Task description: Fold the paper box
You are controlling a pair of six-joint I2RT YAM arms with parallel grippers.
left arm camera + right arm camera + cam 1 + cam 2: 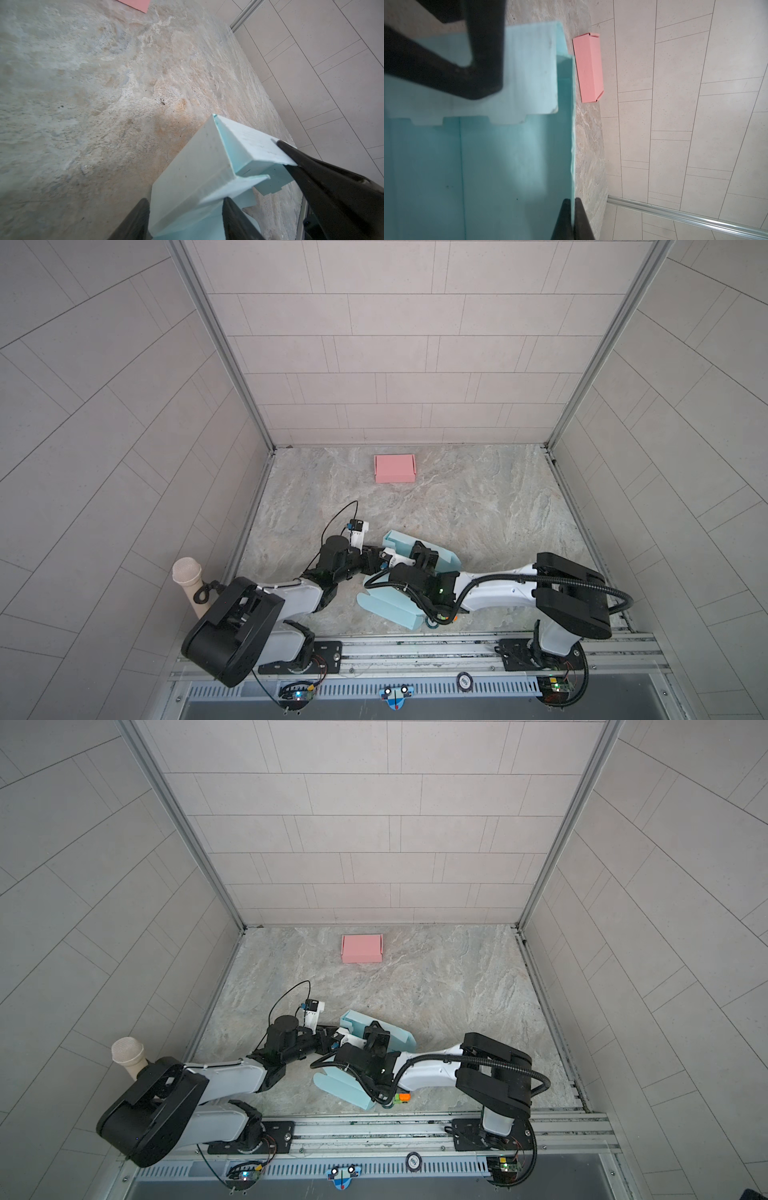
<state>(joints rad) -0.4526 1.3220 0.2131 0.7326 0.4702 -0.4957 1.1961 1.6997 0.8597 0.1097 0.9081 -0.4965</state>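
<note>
Box [388, 608] lies half-formed, lower middle in both top views: right gripper [572, 200] pinched tight on a thin panel, left gripper [185, 199] astride the doubled wall, gripping or slack I cannot tell; best press that wall fully home before freeing either.

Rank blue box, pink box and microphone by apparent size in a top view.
1. blue box, though partly covered.
2-3. microphone and pink box look alike; the microphone seems nearer the camera, so unranked.
</note>
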